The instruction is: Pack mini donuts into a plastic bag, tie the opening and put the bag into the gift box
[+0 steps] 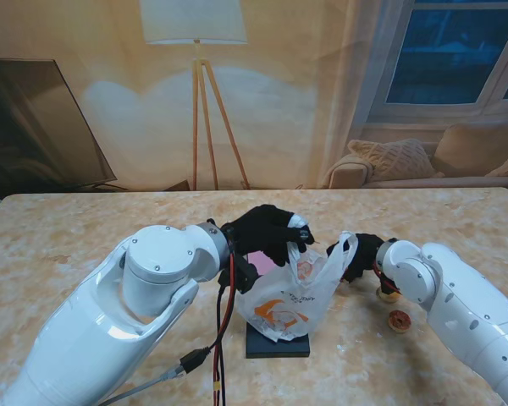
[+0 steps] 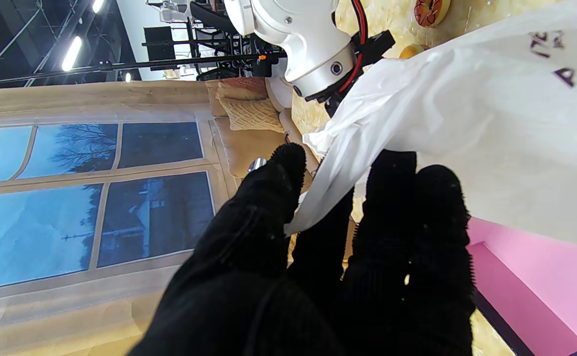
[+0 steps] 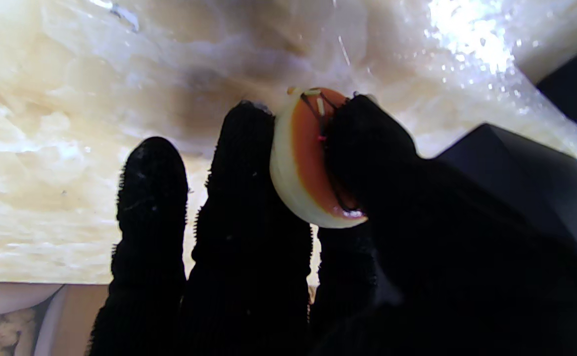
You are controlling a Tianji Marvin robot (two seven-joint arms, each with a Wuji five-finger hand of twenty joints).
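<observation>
Clearly the packing is only partly done. Nearest to me, on the table (image 1: 85,228), one chocolate-topped mini donut (image 1: 399,320) lies loose by the right arm, apart from any fingers, and a second, paler one (image 1: 389,294) sits just beyond it, tucked against the right wrist. A little farther on, the right hand (image 3: 278,207) has its fingers (image 3: 241,163) pressed onto an orange-glazed donut (image 3: 308,158), pinched between thumb and forefinger with the other fingers standing straight beside it; from the stand view that hand hangs just beside the bag's right-hand handle. The white plastic bag (image 1: 289,292) rests over the dark gift box (image 1: 278,345), whose pink inside shows right beside the left fingers in the left wrist view. It bulges a little, though whether donuts already lie inside I cannot tell. Farthest from me, the left hand (image 1: 267,235) is closed on the bag's upper edge, a strip of plastic nipped between thumb and fingers (image 2: 392,183), lifting the mouth toward the other hand. By my judgement the held donut is about to go in, two more wait on the table, and the tying of the opening and the setting of the bag inside the box are not yet begun.
</observation>
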